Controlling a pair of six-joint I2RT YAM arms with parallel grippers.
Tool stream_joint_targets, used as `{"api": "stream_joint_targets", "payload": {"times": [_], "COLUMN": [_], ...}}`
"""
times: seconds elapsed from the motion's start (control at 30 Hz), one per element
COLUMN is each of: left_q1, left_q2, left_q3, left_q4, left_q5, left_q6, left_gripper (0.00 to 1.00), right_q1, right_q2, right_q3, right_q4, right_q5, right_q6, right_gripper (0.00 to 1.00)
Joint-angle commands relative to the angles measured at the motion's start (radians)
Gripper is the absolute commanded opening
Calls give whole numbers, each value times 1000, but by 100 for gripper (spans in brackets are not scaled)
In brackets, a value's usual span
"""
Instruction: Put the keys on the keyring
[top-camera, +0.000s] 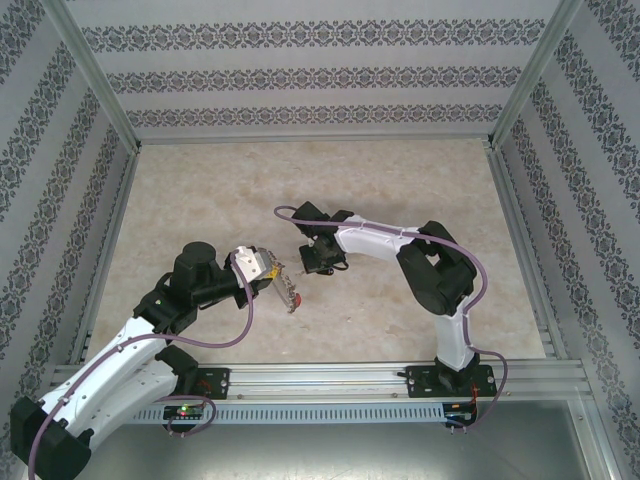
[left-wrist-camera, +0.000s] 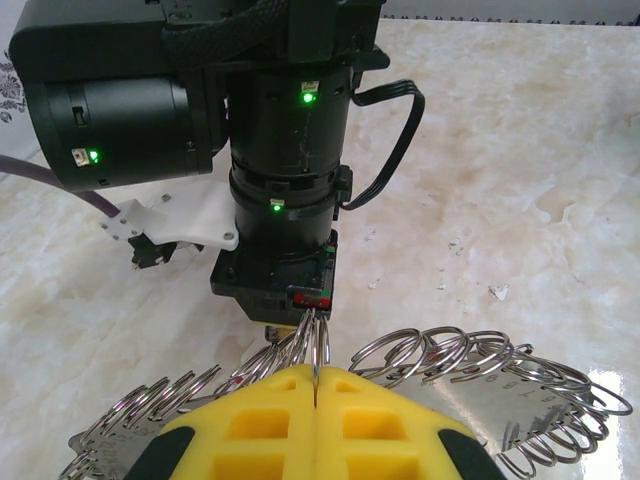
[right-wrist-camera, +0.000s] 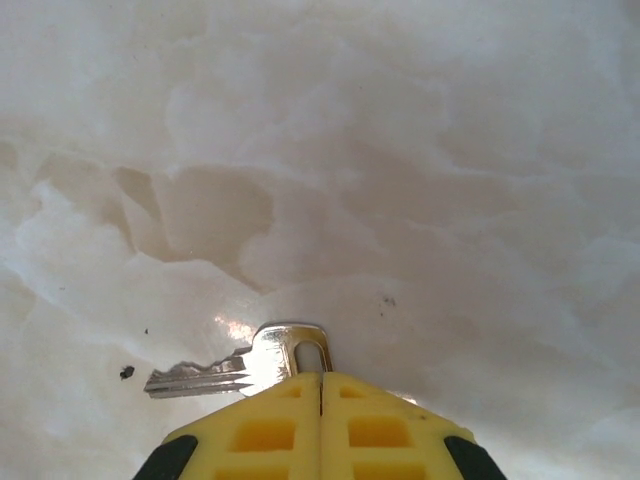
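My left gripper is shut on one loop of the keyring, a grey ring whose rim of wire loops fans out to both sides of the yellow fingers. From above, the keyring hangs off the left gripper, with a small red bit at its lower end. A plain silver key lies flat on the marble, blade pointing left. My right gripper is shut, its tips over the near edge of the key's slotted head. The right gripper points down at the table just beyond the keyring.
The right arm's black wrist stands close behind the keyring. Patterned walls and aluminium rails enclose the marble table. Open marble lies at the back and on both sides.
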Motion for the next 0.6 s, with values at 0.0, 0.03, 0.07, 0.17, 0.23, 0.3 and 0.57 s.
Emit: {"api": "stream_joint_targets", "payload": {"times": [0.0,0.03,0.07,0.17,0.23,0.3,0.57], "left_q1": [-10,-11,-10,-10,-11,-11,-11], "left_q2": [-18,-16,-12,2,13,25,43], "left_q3": [14,15,17,23,31,32,52], "left_q4": [7,9,9,20,22,30,50], "left_q5": [19,21,26,41,54,64,84], "left_q6": [5,4,5,4,6,8,7], "left_gripper": [0,0,0,0,0,0,0], "right_q1": [-6,-16,-27,-70,-100,-136,-204], "right_q2": [-125,-161,-202,-376,-498,-616,-883], "right_q3": [-56,-84,-112,-258,-364,-488,-629], "right_q4": [32,58,87,257,383,558,674], "right_q5": [10,-19,-52,-195,-284,-407,-636], "right_q6": [-23,-26,-32,-73,-118,-155,-349], "right_gripper": [0,0,0,0,0,0,0]}}
